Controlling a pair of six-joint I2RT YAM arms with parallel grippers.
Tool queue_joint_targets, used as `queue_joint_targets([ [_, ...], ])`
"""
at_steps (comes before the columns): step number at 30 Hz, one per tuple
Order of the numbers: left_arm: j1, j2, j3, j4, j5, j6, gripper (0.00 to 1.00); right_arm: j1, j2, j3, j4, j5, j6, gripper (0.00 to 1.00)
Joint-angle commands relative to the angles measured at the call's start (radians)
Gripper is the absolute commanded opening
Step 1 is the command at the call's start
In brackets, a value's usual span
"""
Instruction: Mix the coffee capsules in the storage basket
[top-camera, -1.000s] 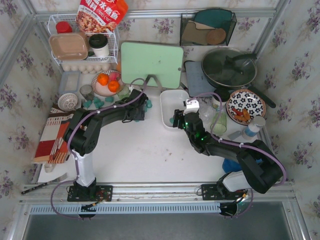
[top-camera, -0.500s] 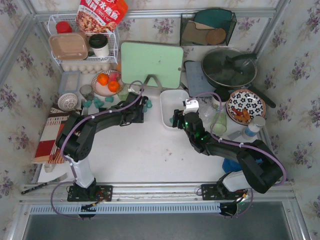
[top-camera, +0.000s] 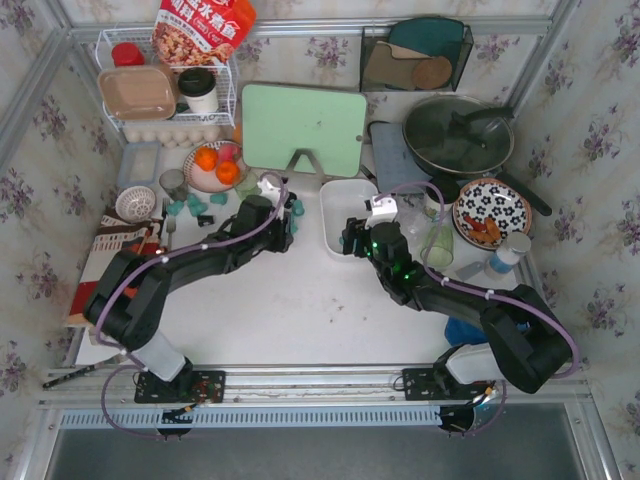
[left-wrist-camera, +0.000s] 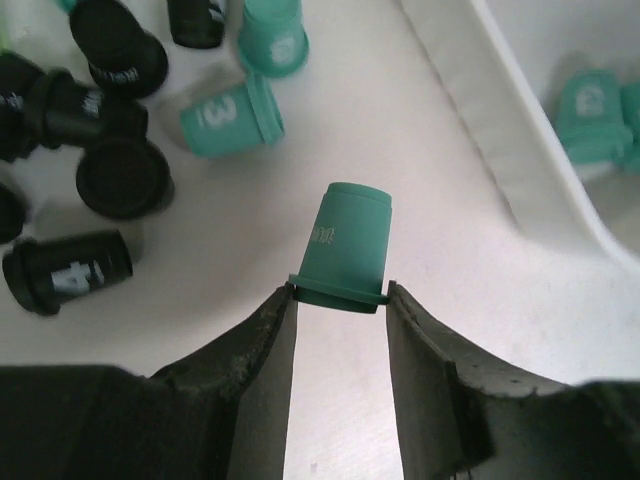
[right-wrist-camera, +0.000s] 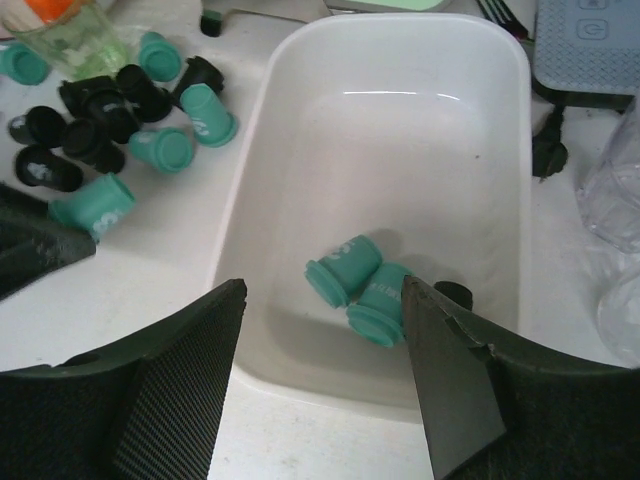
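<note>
The white storage basket (top-camera: 345, 205) sits mid-table. In the right wrist view it (right-wrist-camera: 480, 120) holds two teal capsules (right-wrist-camera: 345, 268) and a partly hidden black one (right-wrist-camera: 455, 293). My right gripper (right-wrist-camera: 322, 290) is open and empty above the basket's near rim. My left gripper (left-wrist-camera: 338, 292) is closing on the rim of a teal capsule (left-wrist-camera: 345, 245), just left of the basket wall (left-wrist-camera: 520, 150). Several loose black capsules (left-wrist-camera: 120, 175) and teal capsules (left-wrist-camera: 230, 115) lie on the table beyond it. The left gripper also shows in the top view (top-camera: 283, 222).
A plate of oranges (top-camera: 215, 165) and a small glass (right-wrist-camera: 70, 35) stand behind the loose capsules. A green board (top-camera: 303, 125), a pan (top-camera: 458, 135), a patterned plate (top-camera: 492, 210) and clear glasses (right-wrist-camera: 615, 190) ring the basket.
My left arm has swung and lifted, its gripper shifting slightly right toward the basket. The right arm has barely moved.
</note>
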Motion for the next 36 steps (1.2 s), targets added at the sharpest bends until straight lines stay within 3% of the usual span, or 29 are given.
queue_joint_targets([
  [1,-0.028,-0.089,-0.113,0.204,0.102,0.119,0.41,-0.001,-0.034,0.018,-0.030,-0.091,0.032,0.71],
  [9,-0.085,-0.189,-0.291,0.487,0.261,0.292,0.38,-0.001,-0.059,0.019,-0.008,-0.256,0.054,0.71],
  [17,-0.147,-0.224,-0.345,0.603,0.243,0.407,0.40,-0.001,-0.065,0.000,0.080,-0.456,0.096,0.71],
  [25,-0.180,-0.228,-0.364,0.653,0.246,0.426,0.40,-0.002,-0.089,-0.041,0.213,-0.610,0.164,0.71],
  [29,-0.192,-0.242,-0.372,0.671,0.251,0.426,0.40,-0.002,-0.098,-0.038,0.203,-0.613,0.169,0.70],
  [36,-0.191,-0.302,-0.389,0.681,0.251,0.424,0.40,-0.007,-0.140,-0.034,0.117,-0.461,0.189,0.67],
])
